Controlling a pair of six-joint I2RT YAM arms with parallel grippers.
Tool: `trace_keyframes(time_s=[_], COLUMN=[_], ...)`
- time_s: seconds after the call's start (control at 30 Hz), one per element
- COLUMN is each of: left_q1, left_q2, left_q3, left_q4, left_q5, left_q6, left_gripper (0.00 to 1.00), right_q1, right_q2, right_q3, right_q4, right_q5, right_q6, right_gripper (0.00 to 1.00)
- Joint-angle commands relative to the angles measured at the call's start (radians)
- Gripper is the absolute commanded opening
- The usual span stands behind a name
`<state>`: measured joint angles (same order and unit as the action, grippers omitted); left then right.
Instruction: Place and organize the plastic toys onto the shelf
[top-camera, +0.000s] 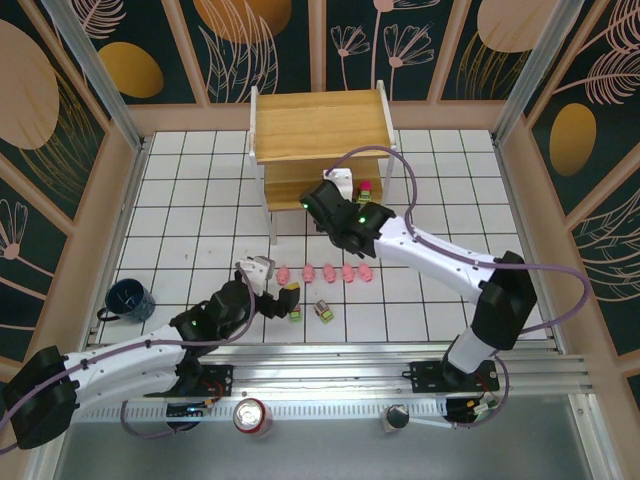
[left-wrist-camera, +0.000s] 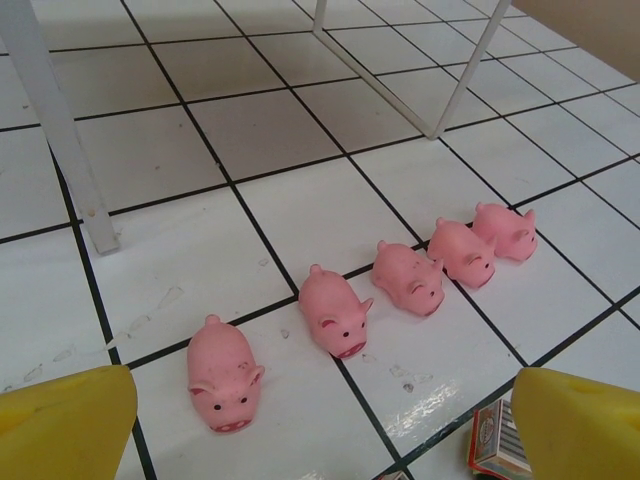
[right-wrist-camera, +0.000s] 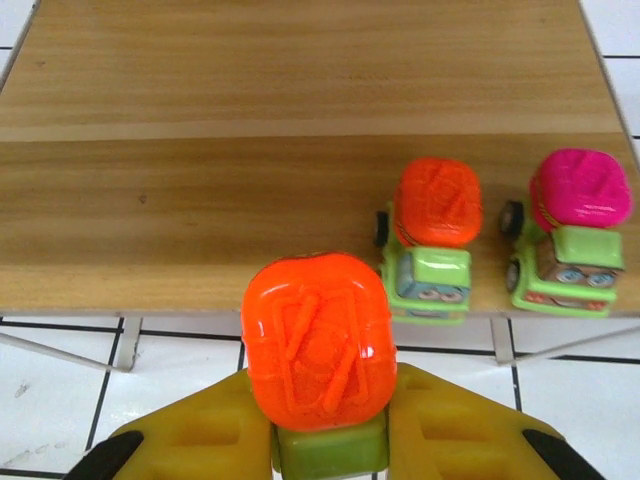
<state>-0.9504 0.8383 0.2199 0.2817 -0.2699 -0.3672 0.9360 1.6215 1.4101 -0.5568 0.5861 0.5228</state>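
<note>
Gripping 1 orange truck | shelf: 2 trucks | table: 5 pigs

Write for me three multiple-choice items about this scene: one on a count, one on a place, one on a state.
1. How many small green-based plastic toy trucks stand on the light wooden shelf board?
A. one
B. two
C. four

2. Where are the five small pink plastic pig figures?
A. on the shelf board
B. piled in a heap
C. in a row on the white tiled table

3. What is the state of the right tool?
A. open and empty
B. shut on a pink pig
C. shut on an orange-topped green-based toy truck

Answers:
1 B: an orange-topped one and a magenta-topped one stand there.
2 C: all five stand on the tiles.
3 C: its yellow fingers press the truck's green base from both sides.
</note>
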Motion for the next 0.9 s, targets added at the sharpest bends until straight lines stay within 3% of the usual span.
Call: trace_keyframes(time_s=[0.0,0.87], left_q1=[-0.005,-0.005], left_q2=[-0.01,-0.011], left_q3=[-0.011,-0.014], left_q4=[0.043,0.048], left_q5=[0.001,-0.001], left_q6=[0.022,0.019], left_gripper=[0.96,0.96], right_q1=[-0.015,-0.09], right_q2=[0.033,0.173], right_q3=[0.06,0.129], right_q4=[0.03,0.088], right_q5=[-0.007,-0.065], right_q6=[-0.033,-0.02], right_gripper=[0.23,0.24])
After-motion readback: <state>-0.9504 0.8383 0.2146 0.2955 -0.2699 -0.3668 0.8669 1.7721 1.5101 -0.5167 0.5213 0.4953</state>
